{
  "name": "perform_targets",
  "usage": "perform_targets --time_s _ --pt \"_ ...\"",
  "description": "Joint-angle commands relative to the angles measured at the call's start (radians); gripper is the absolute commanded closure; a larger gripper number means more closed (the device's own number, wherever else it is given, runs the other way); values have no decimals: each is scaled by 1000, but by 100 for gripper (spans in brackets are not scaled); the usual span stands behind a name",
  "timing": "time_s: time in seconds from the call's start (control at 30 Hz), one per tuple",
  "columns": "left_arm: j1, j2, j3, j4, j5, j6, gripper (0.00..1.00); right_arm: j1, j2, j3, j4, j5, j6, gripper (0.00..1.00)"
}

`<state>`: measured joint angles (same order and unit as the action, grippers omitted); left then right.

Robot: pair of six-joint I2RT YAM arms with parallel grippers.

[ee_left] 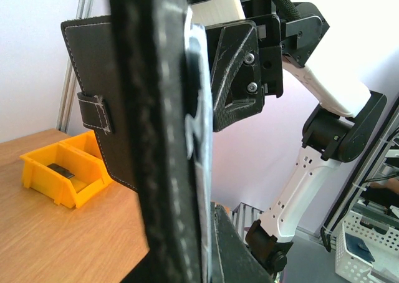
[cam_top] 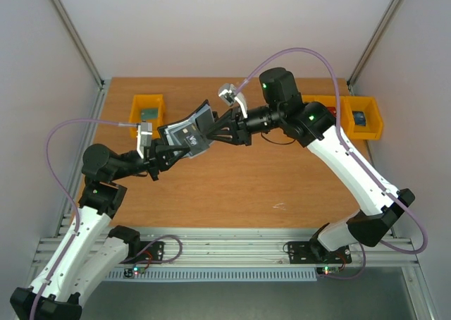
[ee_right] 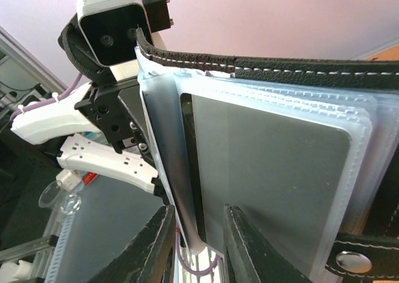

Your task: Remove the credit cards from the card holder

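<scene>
two arms (cam_top: 352, 172) above wooden table (cam_top: 246, 186), left fingers (cam_top: 165, 153) clamp card holder (cam_top: 189, 133), right fingers (ee_right: 249, 245), hold unclear

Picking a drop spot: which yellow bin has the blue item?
The rightmost bin; the middle bin shows red, the left bin something greenish.

Quick headcount: two white-and-black robot arms (cam_top: 84, 228) (cam_top: 345, 158), each trailing one lilac cable, so two cables (cam_top: 70, 125) (cam_top: 303, 50). Three yellow plastic bins (cam_top: 135, 112) (cam_top: 320, 99) (cam_top: 377, 122), one on the left and two on the right. One black stitched leather card holder (ee_left: 100, 77). Only one dark flat plastic card (ee_right: 268, 171) that I can actually make out; its clear sleeves are too stacked to count.
</scene>
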<state>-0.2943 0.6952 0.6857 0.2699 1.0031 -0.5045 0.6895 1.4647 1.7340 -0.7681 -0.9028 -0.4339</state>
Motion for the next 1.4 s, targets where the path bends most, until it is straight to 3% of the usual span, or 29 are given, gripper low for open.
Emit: perform_targets --time_s 0.0,0.57,0.87,1.03,1.17,1.37 --pt "-6 1 3 51 11 11 100 14 0 3 41 -11 21 78" --pt "-5 0 -2 52 17 18 100 36 61 54 1 94 13 85" --pt "-5 -1 -1 52 19 22 100 76 79 69 -25 11 -34 84" --pt "-5 -2 -5 51 16 22 100 75 72 72 -43 -39 -43 99" --pt "-6 -7 -8 41 8 15 100 62 43 52 -43 -41 -43 99" --pt "-5 -14 -14 43 4 -3 90 34 5 40 -88 -14 -60 99"
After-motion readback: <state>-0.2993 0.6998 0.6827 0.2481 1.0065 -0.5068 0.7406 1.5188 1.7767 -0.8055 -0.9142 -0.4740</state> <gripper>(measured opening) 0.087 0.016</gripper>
